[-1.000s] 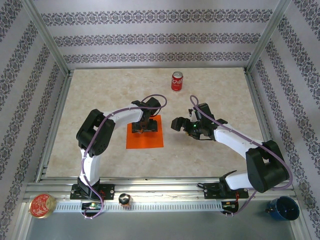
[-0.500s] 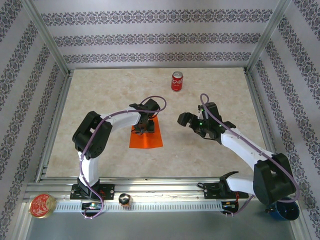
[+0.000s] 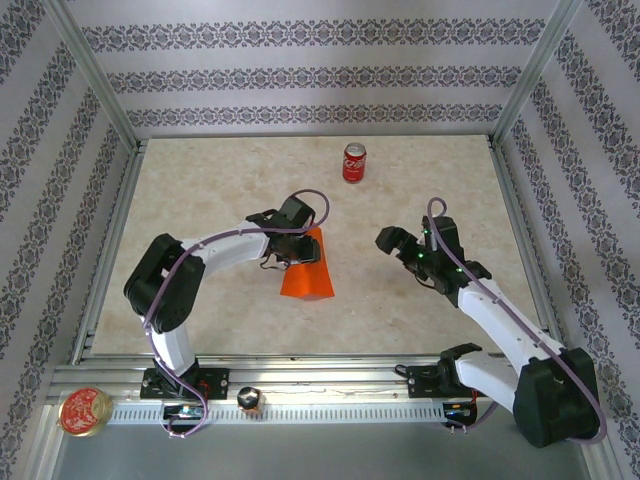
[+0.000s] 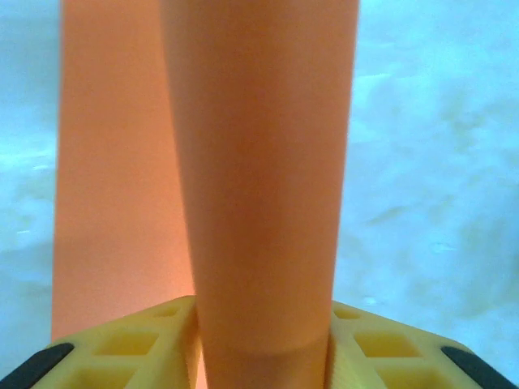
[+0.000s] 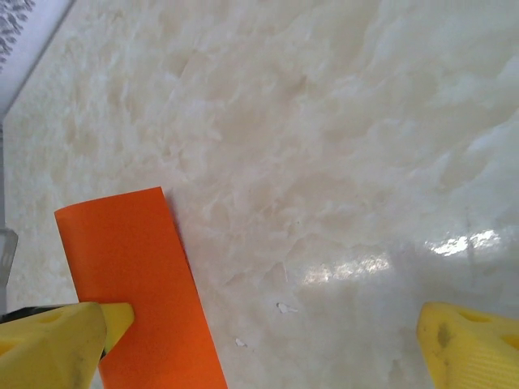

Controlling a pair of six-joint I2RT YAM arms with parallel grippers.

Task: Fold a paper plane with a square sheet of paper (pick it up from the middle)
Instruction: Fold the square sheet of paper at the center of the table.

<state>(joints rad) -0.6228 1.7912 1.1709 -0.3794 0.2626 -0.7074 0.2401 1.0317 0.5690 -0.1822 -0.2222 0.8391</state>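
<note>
The square sheet of paper point(image 3: 305, 275) is bright orange and sits near the table's middle, pinched into a narrow fold with its lower part hanging toward the marble. My left gripper point(image 3: 285, 248) is shut on its middle. In the left wrist view the paper point(image 4: 259, 203) bulges up between the yellow fingers point(image 4: 130, 344), with my left gripper point(image 4: 263, 324) closed on both sides of the fold. My right gripper point(image 3: 400, 245) hangs open to the right of the sheet, apart from it. In the right wrist view the paper point(image 5: 138, 275) lies at lower left, beside my right gripper point(image 5: 272, 340), whose jaws stand wide with nothing between them.
A red soda can point(image 3: 354, 162) stands upright at the back centre of the marble table point(image 3: 200, 190). Metal frame posts and patterned walls ring the table. A round red tin point(image 3: 84, 411) and a small dark knob point(image 3: 248, 400) sit on the front rail.
My left gripper has closed on the sheet's middle and raised it; the flat square has buckled into a narrow fold and shifted right. My right arm has swung right and back, away from the paper.
</note>
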